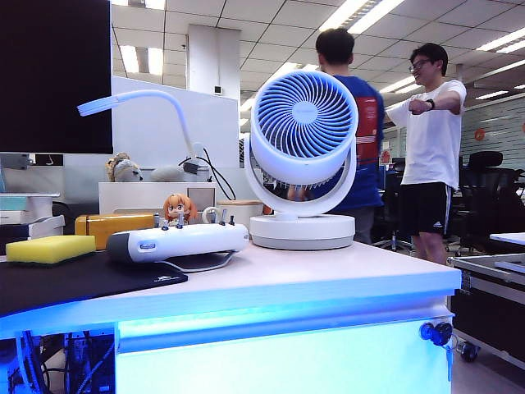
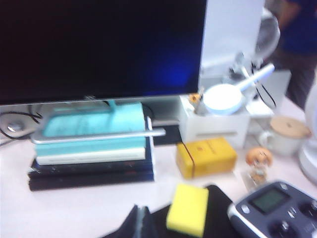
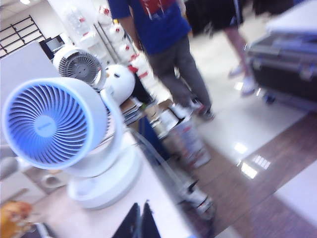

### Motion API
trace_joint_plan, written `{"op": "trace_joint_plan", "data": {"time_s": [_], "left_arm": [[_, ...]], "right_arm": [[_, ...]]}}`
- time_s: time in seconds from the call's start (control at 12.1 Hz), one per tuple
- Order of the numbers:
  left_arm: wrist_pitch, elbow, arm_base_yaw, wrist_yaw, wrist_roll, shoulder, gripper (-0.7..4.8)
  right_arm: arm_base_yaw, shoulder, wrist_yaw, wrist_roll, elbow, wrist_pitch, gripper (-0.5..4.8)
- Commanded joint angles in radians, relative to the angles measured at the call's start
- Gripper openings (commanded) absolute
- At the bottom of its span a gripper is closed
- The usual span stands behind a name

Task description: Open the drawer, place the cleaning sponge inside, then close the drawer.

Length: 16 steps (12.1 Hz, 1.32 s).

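Counter (image 1: 328, 283): white top across the lower half of the exterior view, lit blue along its front edge.
Drawer (image 1: 279, 361): glossy white front glowing blue, bottom centre of the exterior view, under the top; shut, dark round lock (image 1: 435, 332) at its upper-right end.
Fan (image 1: 303, 156): white and blue, centre of the exterior view, standing on the top.
Mat (image 1: 82, 283): black, lower left of the exterior view, lying flat.
Sponge (image 1: 49, 249): flat yellow block on the mat, left edge of the exterior view; in the left wrist view (image 2: 187, 209) bottom centre, long axis running roughly away from the camera, slightly skewed.
Case (image 2: 206, 156): glossy golden box, just beyond the sponge, centre right of the left wrist view.
Left tool (image 2: 141, 223): dark tips at the bottom edge of the left wrist view, pressed together, gripping nothing, just left of the sponge.
Right tool (image 3: 141, 222): dark tips at the bottom centre of the right wrist view, pressed together, empty, by the fan's base; sponge not seen there.
Key relation: sponge just ahead and slightly right of the left tool; likely the nearer arm for the pickup.
Step judged: drawer not yet opened, sponge not yet lifted.
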Motion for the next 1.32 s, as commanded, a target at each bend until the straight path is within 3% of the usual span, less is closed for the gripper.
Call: {"op": "trace_joint_plan", "data": {"time_s": [0.08,0.16,0.33,0.82,0.91,1.15,1.32], "left_arm": [[-0.105,0.11,-0.002,0.067,0.007,0.071,-0.05],[-0.142,0.152,-0.002,0.142,-0.004,0.104,-0.05],[-0.218,0.206,-0.003,0.202,-0.004,0.149,-0.05],[-0.266,0.223,-0.005,0.295,0.042,0.18,-0.05],[-0.274,0.223,-0.029,0.397,0.084,0.189,-0.05],[-0.278,0.223,-0.085,0.397,0.124,0.19,-0.05],[-0.28,0.223,-0.15,0.394,0.116,0.2,-0.05]], "right_arm": [[0.001,0.113,-0.046,0.092,0.072,0.007,-0.06],[0.001,0.196,-0.076,0.126,0.108,0.011,-0.06],[0.001,0.303,-0.171,0.164,0.15,0.023,-0.06],[0.002,0.509,-0.436,0.319,0.186,0.023,-0.06],[0.001,0.563,-0.476,0.352,0.184,0.026,-0.06],[0.001,0.61,-0.515,0.363,0.183,0.055,-0.06],[0.001,0.686,-0.608,0.37,0.183,0.068,-0.06]]}}
